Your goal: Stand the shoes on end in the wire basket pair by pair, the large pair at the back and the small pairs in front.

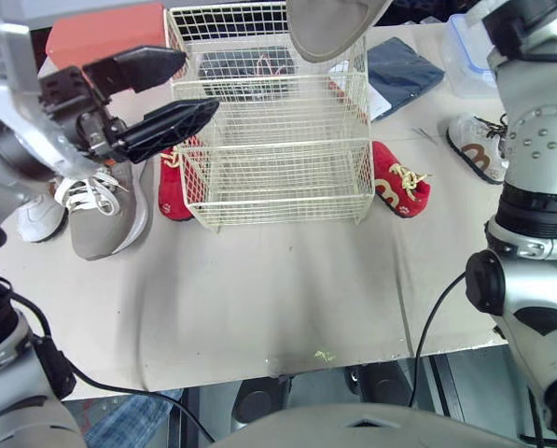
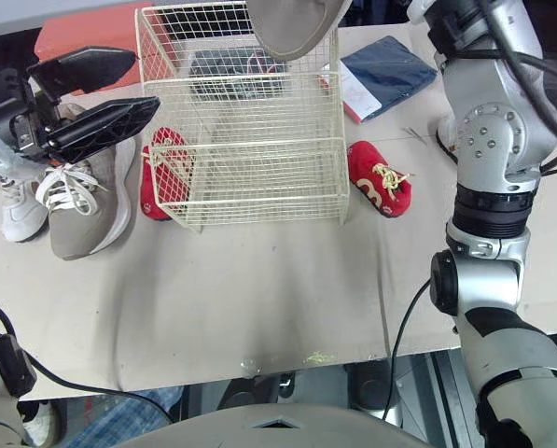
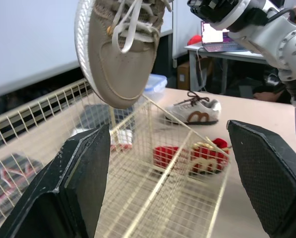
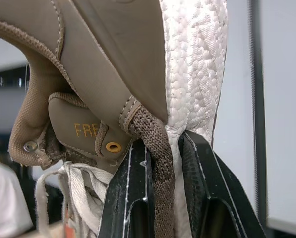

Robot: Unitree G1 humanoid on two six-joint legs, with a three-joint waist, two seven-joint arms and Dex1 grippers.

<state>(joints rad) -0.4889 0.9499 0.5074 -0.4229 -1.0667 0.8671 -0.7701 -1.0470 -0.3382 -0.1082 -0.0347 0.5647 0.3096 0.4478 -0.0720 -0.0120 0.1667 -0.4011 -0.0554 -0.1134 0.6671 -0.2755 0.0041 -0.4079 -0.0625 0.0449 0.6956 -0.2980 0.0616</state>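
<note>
A large tan shoe (image 1: pixel 329 28) hangs toe-down over the back of the wire basket (image 1: pixel 278 140). My right gripper (image 4: pixel 162 193) is shut on its side at the sole edge. Its mate (image 1: pixel 105 210) lies on the table left of the basket. My left gripper (image 1: pixel 200 82) is open beside the basket's left wall, above that shoe, holding nothing. One small red shoe (image 1: pixel 175 182) lies against the basket's left side and another (image 1: pixel 399 182) by its right front corner. A small white and brown shoe (image 1: pixel 474 145) lies at the far right. A white shoe (image 1: pixel 40 215) lies at the far left.
A dark blue folded item (image 1: pixel 399 70) and a clear plastic box (image 1: pixel 469 51) lie at the back right. A red box (image 1: pixel 101 37) stands at the back left. A dark flat item (image 1: pixel 241 65) shows through the basket's back. The table's front edge (image 1: pixel 287 359) is close.
</note>
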